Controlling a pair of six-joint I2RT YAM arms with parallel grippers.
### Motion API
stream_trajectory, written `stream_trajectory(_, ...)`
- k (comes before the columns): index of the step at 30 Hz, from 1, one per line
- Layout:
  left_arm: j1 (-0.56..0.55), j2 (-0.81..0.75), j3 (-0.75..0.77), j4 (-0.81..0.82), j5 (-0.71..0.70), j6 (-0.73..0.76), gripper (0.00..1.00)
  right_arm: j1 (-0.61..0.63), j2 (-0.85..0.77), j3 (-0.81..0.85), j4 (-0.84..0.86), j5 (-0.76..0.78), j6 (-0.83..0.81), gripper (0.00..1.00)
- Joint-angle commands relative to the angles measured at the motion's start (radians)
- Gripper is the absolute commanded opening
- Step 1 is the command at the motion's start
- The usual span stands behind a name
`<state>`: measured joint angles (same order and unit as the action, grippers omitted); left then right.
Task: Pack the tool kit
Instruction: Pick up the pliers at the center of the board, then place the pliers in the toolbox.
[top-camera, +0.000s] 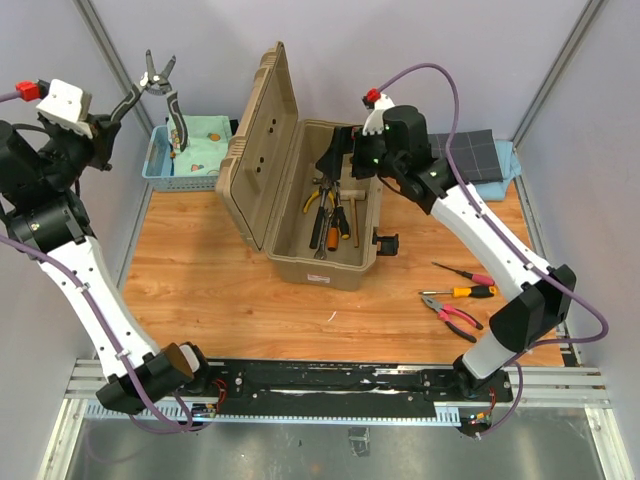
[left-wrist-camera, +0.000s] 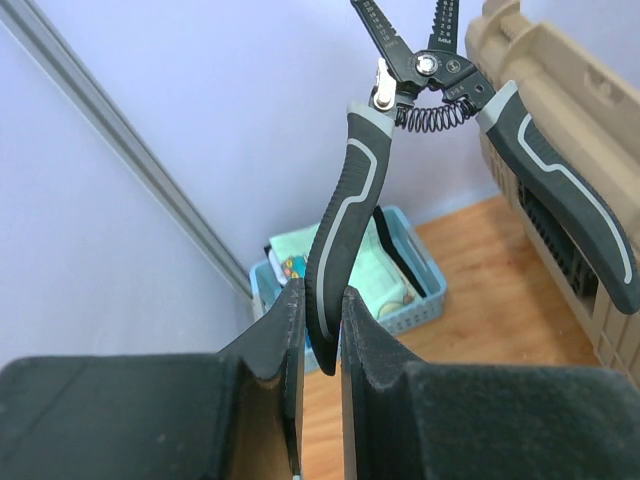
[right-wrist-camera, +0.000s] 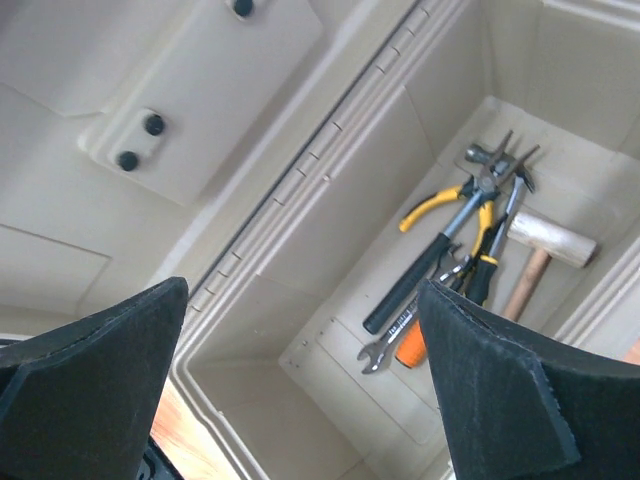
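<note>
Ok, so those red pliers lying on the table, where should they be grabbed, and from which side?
Take the red pliers from straight above, since they lie flat on the table. Close across the neck just behind the pivot, where the two handles run closest; farther back they splay apart. Mind the yellow screwdriver lying just beyond.

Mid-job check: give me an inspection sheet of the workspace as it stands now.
Surface: wooden table, no spills seen.
Job's things: toolbox open, lid upright, hammer and yellow pliers inside; two screwdrivers and red pliers on the table, right of it.
Clutter: blue basket of cloth back left; dark cloth back right.
Grippers: left gripper shut on grey-black pliers, held high; right gripper open above the toolbox.
Cables: purple cables along both arms, no snag seen.
Surroundings: pale walls, metal frame posts.
</note>
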<state>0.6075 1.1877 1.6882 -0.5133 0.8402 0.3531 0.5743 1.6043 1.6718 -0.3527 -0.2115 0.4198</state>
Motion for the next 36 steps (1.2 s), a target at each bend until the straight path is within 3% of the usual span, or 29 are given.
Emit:
stream_trajectory(1,0.005,0.025,0.023,0.201,0.029,-0.169,0.0,-0.022,-0.065,-0.028,0.154,-0.071,0.051,0.99)
stream_trajectory(7,-0.046,0.08,0.104,0.271,0.083,-0.273,0.0,-0.046,-0.078,-0.031,0.328,-0.171,0.156,0.98)
stream_trajectory(24,-0.539,0.171,0.195,0.158,-0.139,-0.149,0.0,-0.062,-0.046,0.013,0.581,-0.3,0.409,1.0)
stream_trajectory(36,-0.749,0.223,0.202,0.102,-0.242,-0.056,0.0,-0.06,-0.012,0.063,0.638,-0.345,0.503,0.92)
